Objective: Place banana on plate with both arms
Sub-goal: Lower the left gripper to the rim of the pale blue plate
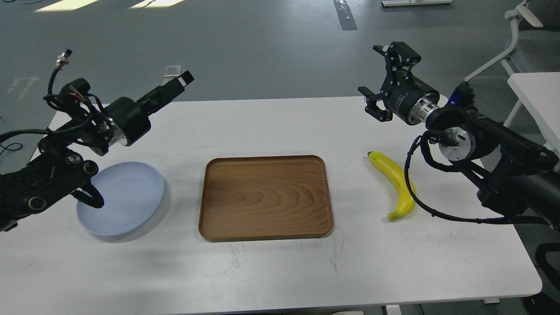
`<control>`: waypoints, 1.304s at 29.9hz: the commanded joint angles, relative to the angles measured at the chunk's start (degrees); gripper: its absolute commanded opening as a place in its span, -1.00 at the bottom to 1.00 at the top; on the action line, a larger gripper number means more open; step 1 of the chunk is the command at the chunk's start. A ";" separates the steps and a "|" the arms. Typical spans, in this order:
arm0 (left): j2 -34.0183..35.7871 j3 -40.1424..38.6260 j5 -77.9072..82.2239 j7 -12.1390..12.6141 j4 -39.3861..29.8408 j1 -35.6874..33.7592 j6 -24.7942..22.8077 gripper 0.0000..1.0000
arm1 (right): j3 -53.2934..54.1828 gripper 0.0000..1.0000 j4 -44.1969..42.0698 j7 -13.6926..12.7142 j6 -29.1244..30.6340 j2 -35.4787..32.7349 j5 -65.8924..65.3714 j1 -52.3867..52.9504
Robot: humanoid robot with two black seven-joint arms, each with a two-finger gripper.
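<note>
2 claws raised — banana (396,183) lies right of tray (265,197).

The table (271,271) lies bare along its near edge and behind the tray (265,197), so a gripper could pass there. The tray sits mid-table between the plate (131,197) and the banana (396,183), squarely across the straight path from one to the other. A black cable (413,192) of the right arm (490,144) loops just beside the banana's right side. The left arm (48,175) overhangs the plate's left rim.
</note>
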 commanded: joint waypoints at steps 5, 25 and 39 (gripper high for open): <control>11.28 19.30 1.24 -0.18 0.68 1.30 12.21 0.95 | 0.00 1.00 0.00 0.00 0.07 0.02 -0.09 0.00; 10.42 19.58 -6.23 -1.58 7.53 12.21 14.33 0.94 | -0.35 1.00 -0.08 0.00 0.07 0.02 -0.26 -0.18; 7.69 19.85 -6.23 -4.01 13.69 14.84 14.33 0.93 | -1.40 1.00 -0.08 0.00 0.07 0.02 -0.26 -0.18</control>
